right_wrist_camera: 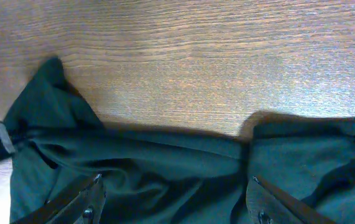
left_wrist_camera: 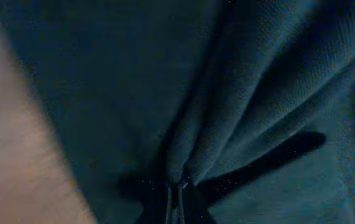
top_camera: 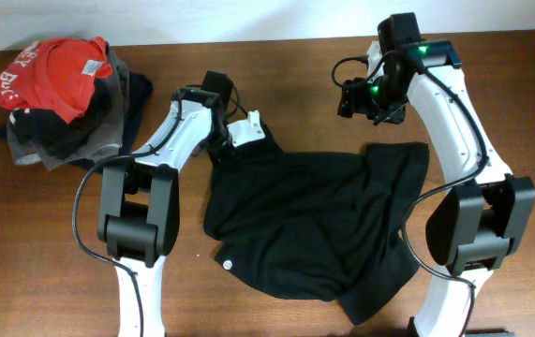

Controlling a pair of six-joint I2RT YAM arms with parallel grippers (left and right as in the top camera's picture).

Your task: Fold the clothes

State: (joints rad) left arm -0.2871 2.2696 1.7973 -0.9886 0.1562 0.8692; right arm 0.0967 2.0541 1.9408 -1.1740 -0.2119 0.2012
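Observation:
The black shirt (top_camera: 304, 215) lies crumpled and spread over the middle of the table, with a small round white logo mark (top_camera: 227, 263) near its front left. My left gripper (top_camera: 222, 140) sits at the shirt's far left corner. In the left wrist view the left gripper (left_wrist_camera: 177, 198) is shut on a pinched ridge of the shirt (left_wrist_camera: 258, 74). My right gripper (top_camera: 379, 110) hangs over the shirt's far right edge. Its fingers (right_wrist_camera: 81, 196) stand wide apart above the shirt (right_wrist_camera: 165, 168), holding nothing.
A heap of other garments lies at the far left: a red shirt with white lettering (top_camera: 61, 70) on top of grey and navy pieces (top_camera: 108, 122). Bare wooden table (top_camera: 276, 65) runs along the back, also in the right wrist view (right_wrist_camera: 196, 62).

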